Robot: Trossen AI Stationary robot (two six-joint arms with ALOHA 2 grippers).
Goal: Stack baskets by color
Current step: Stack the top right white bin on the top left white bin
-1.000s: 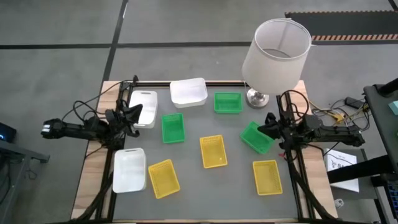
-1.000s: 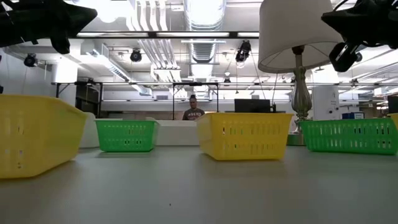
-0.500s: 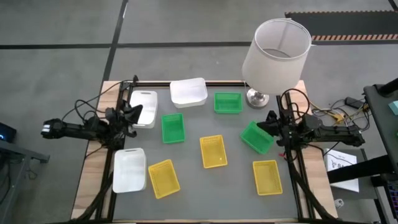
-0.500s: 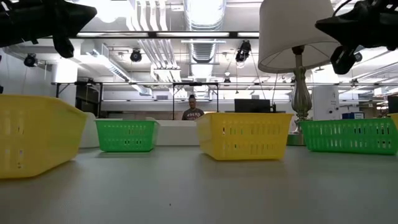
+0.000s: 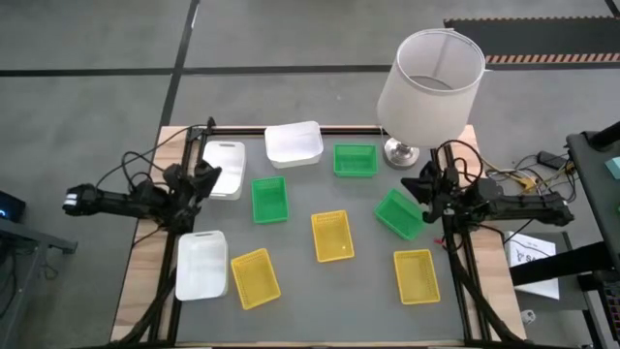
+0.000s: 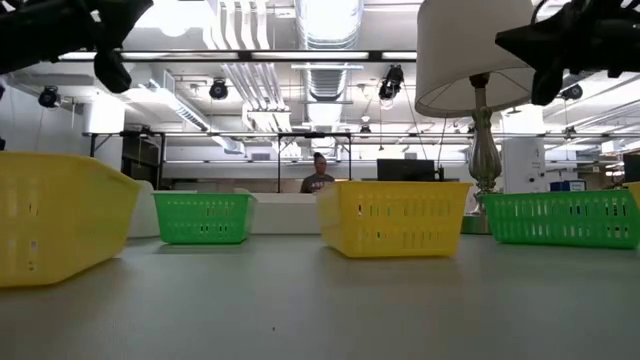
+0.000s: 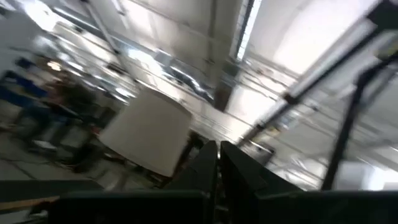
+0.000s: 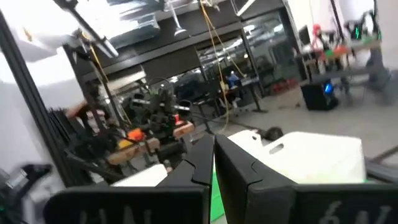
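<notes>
**Cut off, blurred and hidden**

In the low view the near yellow basket (image 6: 60, 215) runs off the picture's edge, and a far-off person (image 6: 318, 178) is too small to make out. The left wrist view is smeared; its lampshade (image 7: 148, 135) shows only as a blur.

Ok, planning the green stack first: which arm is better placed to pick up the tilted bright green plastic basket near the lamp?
Probably the right: its shut right gripper hangs just beside the tilted bright green plastic basket, while the left gripper sits across the table by a white basket.
</notes>
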